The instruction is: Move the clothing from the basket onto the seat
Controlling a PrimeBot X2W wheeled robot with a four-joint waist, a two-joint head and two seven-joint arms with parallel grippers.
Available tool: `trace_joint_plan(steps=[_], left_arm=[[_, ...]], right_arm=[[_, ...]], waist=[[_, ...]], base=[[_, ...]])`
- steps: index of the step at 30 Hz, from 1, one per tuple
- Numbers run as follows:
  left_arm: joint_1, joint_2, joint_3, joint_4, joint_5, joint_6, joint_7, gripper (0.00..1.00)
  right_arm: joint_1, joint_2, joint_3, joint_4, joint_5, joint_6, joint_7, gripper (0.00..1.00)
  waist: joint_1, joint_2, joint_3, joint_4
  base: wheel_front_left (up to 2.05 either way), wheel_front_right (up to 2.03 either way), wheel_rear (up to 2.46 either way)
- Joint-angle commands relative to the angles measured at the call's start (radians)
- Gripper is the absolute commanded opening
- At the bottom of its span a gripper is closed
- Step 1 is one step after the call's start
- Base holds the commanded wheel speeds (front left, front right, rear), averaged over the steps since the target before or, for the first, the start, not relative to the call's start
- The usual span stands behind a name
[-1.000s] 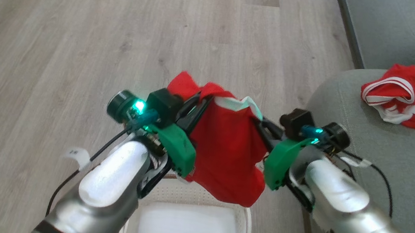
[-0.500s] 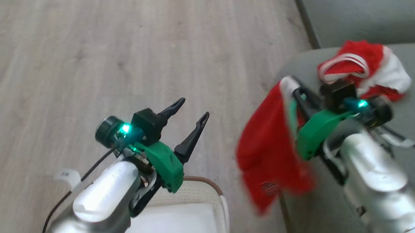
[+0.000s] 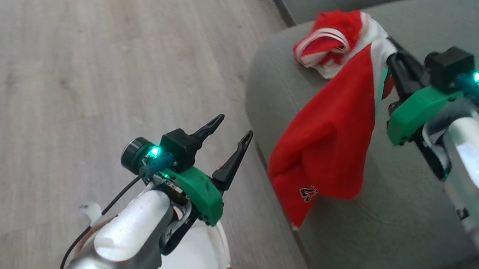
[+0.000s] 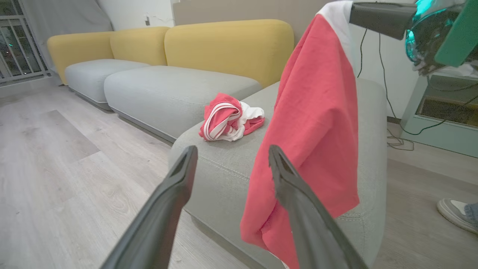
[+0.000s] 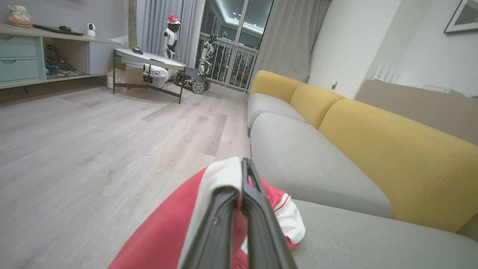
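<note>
Grey-green seat (image 3: 391, 224), right, already bears one bundled garment (image 3: 328, 45). Right gripper (image 3: 391, 61) pinches the red shirt (image 3: 334, 136) (hanging over the seat's near edge); next, likely carry it farther in and release. Left gripper (image 3: 233, 126) gapes empty by the basket (image 3: 223, 247).

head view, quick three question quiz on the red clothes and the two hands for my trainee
1. True or false: the left hand is shut on the hanging red garment.
2. Where does the crumpled red-and-white garment lie? A in the basket; B on the grey-green seat; C on the floor.
3. Which hand grips the hanging garment's white trim?
Key: 1 false, it is open and empty; 2 B; 3 the right hand.
</note>
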Motion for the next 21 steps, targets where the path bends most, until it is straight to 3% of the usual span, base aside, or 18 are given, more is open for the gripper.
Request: trace_joint_plan(steps=[1,10,21], left_arm=[[-0.031,0.006,0.042,-0.035,-0.002,0.008,-0.012,1.0],[-0.037,0.0,0.053,-0.067,0.021,0.011,-0.012,1.0],[-0.09,0.006,0.058,-0.123,0.079,0.024,-0.013,1.0]], right_arm=[[-0.05,-0.007,0.004,-0.037,0.007,0.0,-0.001,0.0],[-0.125,-0.045,-0.002,-0.055,0.046,0.0,0.022,0.0],[-0.375,-0.179,-0.089,-0.003,0.05,0.0,0.073,0.0]], waist=[[0.0,0.0,0.026,-0.037],[0.0,0.0,0.084,-0.059],[0.0,0.0,0.242,0.047]], base=[[0.0,0.0,0.0],[0.0,0.0,0.0],[0.0,0.0,0.0]])
